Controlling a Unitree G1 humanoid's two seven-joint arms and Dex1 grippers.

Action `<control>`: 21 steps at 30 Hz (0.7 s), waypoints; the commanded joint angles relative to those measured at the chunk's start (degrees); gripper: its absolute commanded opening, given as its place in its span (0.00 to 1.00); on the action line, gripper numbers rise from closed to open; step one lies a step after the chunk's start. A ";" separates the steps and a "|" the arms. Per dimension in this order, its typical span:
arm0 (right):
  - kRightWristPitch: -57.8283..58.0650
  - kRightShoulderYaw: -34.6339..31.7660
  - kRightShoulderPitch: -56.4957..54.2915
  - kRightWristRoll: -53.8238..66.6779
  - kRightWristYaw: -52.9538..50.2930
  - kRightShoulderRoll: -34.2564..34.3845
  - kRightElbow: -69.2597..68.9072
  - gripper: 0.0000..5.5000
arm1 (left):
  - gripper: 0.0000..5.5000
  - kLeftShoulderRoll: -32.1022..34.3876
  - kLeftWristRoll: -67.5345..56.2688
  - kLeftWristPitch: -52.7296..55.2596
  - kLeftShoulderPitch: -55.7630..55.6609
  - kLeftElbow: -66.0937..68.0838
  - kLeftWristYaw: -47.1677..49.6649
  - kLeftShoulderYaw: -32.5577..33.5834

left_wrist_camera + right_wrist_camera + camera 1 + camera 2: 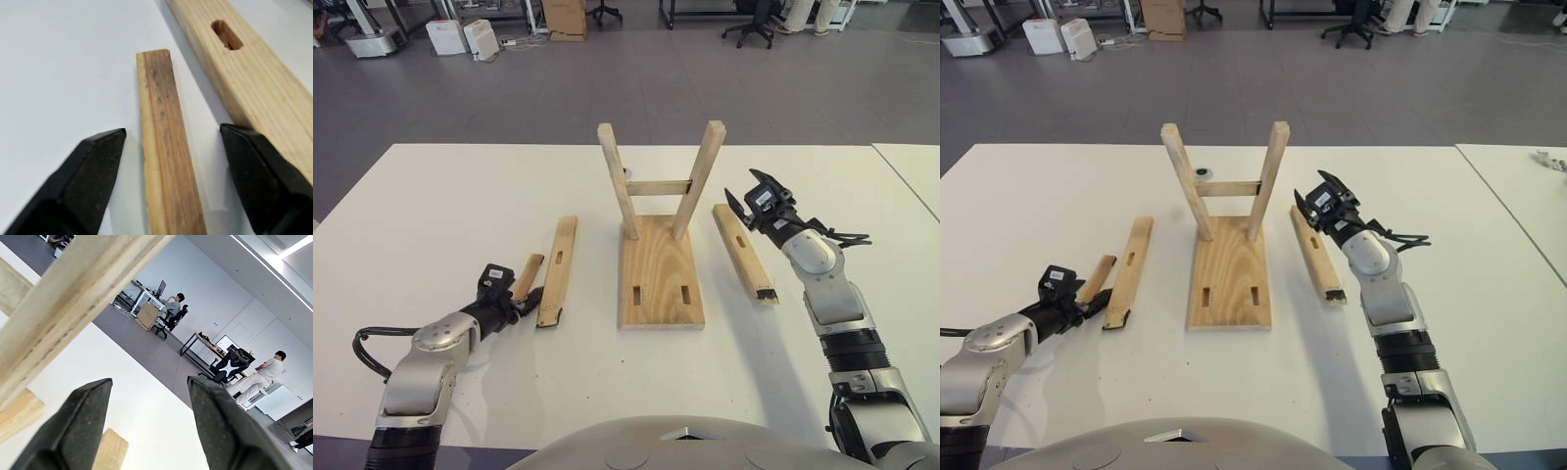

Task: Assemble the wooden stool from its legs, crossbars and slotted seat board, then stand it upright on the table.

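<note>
The seat board (661,279) lies flat in the middle of the table (440,196). Two upright legs (618,181) stand in its slots on the side of the far edge, joined by a fitted crossbar (658,187). One loose leg (558,257) lies flat beside the board toward the left edge, and a second loose leg (744,252) lies toward the right edge. The left gripper (172,131) is low over the table, its left fingers (93,166) wide apart, one on each side of the short crossbar (164,147); a gap shows on both sides, so they seem not to touch it. The right gripper (744,191) hangs above the far end of the second loose leg, its right fingers (83,426) apart, and it holds nothing
</note>
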 commanded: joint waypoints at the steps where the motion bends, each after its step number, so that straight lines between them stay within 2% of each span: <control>1: 0.32 -0.10 0.70 -0.08 -0.23 0.13 -0.27 0.52 | 0.53 -0.68 -0.29 1.07 2.78 3.00 -0.13 0.57; 5: 0.46 -0.93 0.37 0.27 -0.38 -0.15 -0.38 0.52 | 0.43 -0.77 -2.10 -1.00 4.58 5.37 -2.99 1.06; 11: 1.13 -4.05 -1.95 1.51 -0.14 -1.59 -1.57 0.52 | 0.23 4.42 5.72 -8.00 6.27 10.83 -3.79 -4.91; 13: 1.46 -5.74 -3.28 2.12 0.16 -2.84 -3.16 0.52 | 0.23 1.81 2.02 -11.95 3.48 11.03 -3.11 -0.56; 14: 2.35 -7.11 -4.40 3.93 0.59 -2.96 -5.03 0.52 | 0.23 -0.63 -3.26 -14.07 -0.11 9.38 -2.69 4.13; 16: 6.47 -9.70 -7.28 11.45 2.15 -1.30 -10.42 0.52 | 0.23 -3.25 -12.32 -15.40 -7.83 3.52 -1.30 10.84; 17: 10.89 -10.66 -9.18 18.58 3.30 0.95 -14.39 0.52 | 0.23 -3.92 -15.23 -15.03 -11.85 -1.19 -0.27 11.46; 19: 18.78 -10.86 -11.52 30.79 4.71 4.77 -20.92 0.52 | 0.23 -4.94 -16.73 -14.19 -17.26 -7.76 1.67 9.23; 21: 25.84 -9.31 -13.49 41.81 4.78 8.89 -25.06 0.52 | 0.23 -6.75 -15.21 -13.84 -22.56 -12.40 3.12 3.10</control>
